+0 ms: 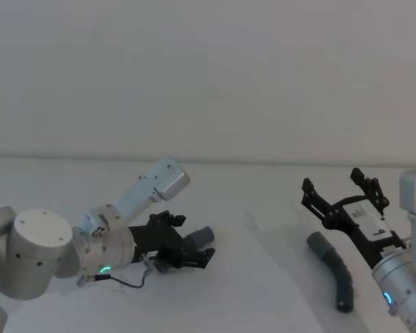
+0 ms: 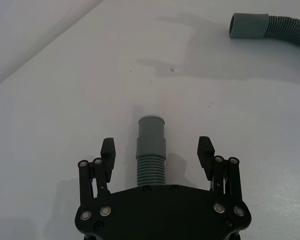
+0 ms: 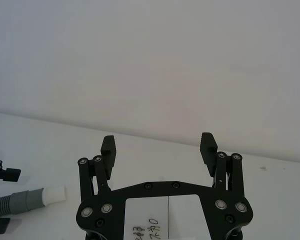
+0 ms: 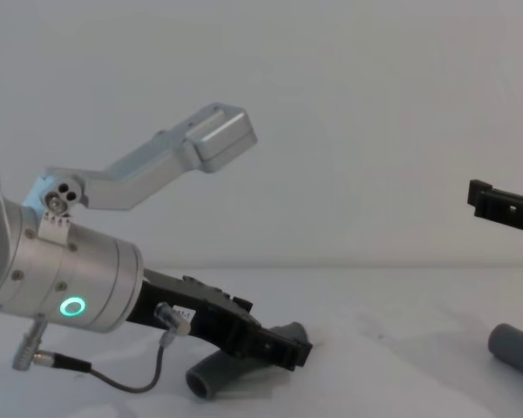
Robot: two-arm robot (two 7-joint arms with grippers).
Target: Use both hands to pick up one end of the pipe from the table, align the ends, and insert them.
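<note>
Dark-grey and ribbed, the left flexible hose piece (image 2: 151, 172) lies on the plain white matt table (image 1: 263, 277) at the robot's left side. Its long axis runs along the axis of the black toothed two-finger left gripper (image 2: 157, 142). Its smooth lighter-grey cylindrical cuff (image 2: 151, 137) points forward out of the gripper, away from the silver cylindrical wrist (image 4: 61, 279), to the right and a little away from the robot. In the right wrist view a short white tube tip (image 3: 53, 194) shows at this end. The left gripper's fingers (image 2: 108, 151) stand wide, one on each side of the hose, with a gap on both sides.

The second hose piece (image 1: 336, 274), gently curved, lies on the right side of the table. Its smooth grey cuff (image 1: 317, 243) points away from the robot, and the ribbed body runs back toward it. The black right gripper (image 1: 334, 184) is held above the table near this piece, spread wide and holding nothing.
</note>
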